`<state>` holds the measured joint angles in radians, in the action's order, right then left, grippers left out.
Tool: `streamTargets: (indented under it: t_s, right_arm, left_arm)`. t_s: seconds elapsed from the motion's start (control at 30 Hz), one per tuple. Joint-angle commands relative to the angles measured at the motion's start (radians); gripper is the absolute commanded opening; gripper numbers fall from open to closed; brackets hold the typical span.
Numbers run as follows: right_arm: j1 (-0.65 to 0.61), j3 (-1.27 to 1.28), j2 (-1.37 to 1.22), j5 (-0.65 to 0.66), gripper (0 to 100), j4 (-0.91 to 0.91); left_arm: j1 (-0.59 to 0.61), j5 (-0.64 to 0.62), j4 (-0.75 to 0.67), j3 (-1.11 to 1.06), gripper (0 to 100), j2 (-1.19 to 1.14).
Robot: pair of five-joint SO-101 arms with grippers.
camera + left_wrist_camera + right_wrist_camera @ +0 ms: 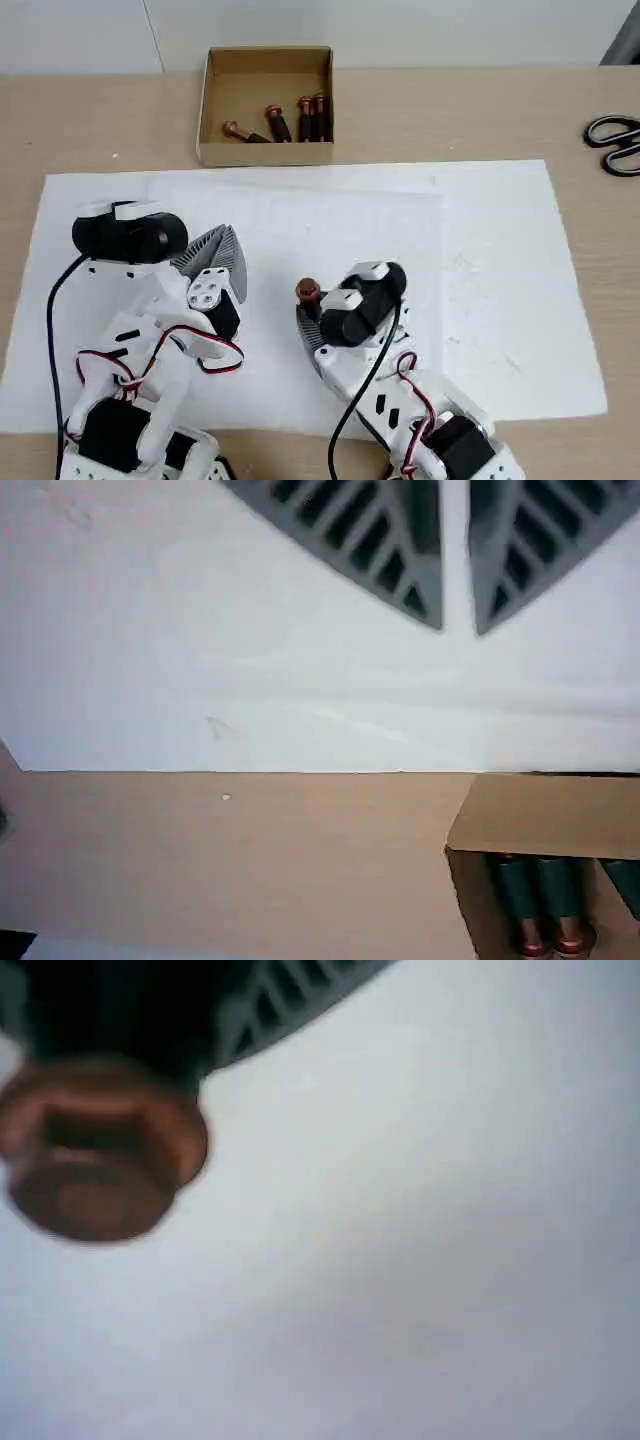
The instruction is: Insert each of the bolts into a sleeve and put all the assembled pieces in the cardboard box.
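Note:
The cardboard box (210,100) stands at the back of the table and holds several dark sleeves with copper bolt heads (305,118). My right gripper (308,312) hovers over the white sheet, shut on a dark sleeve with a copper bolt head (307,291) sticking out of it. The right wrist view puts that hex head (100,1160) close up, under the dark sleeve (100,1010). My left gripper (230,234) rests left of it, pointing toward the box, shut with nothing in it. In the left wrist view its grey fingers (400,540) stand a sliver apart, with the box wall (540,815) beyond.
A large white sheet (480,260) covers the middle of the wooden table. Black-handled scissors (615,145) lie at the far right edge. The sheet's back edge runs right up to the box.

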<state>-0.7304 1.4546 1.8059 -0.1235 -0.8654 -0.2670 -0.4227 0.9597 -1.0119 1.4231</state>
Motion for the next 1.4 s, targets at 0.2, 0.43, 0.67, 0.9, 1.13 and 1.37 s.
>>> streamTargets:
  t_s: [0.2,0.43,0.67,0.9,1.13,1.37]
  right_arm:
    - [0.160,-0.095,0.007,0.017,0.3,0.018]
    - [0.239,-0.129,0.007,0.028,0.3,-0.010]
    - [0.242,-0.222,-0.013,0.026,0.3,-0.090]
    - [0.325,-0.482,-0.366,-0.015,0.3,-0.094]
    - [0.325,-0.684,-0.860,-0.028,0.3,-0.094]
    - [0.326,-0.842,-1.205,-0.029,0.3,-0.087]
  left_arm:
    - [0.087,-0.005,-0.025,0.254,1,-0.265]
    - [0.098,-0.005,0.137,0.702,1,-0.735]
    - [0.103,-0.009,0.351,1.076,1,-1.076]
    - [0.098,-0.098,0.436,1.231,1,-1.209]
    - [0.104,-0.149,0.440,1.199,1,-1.263]
    - [0.104,-0.187,0.511,1.194,1,-1.390]
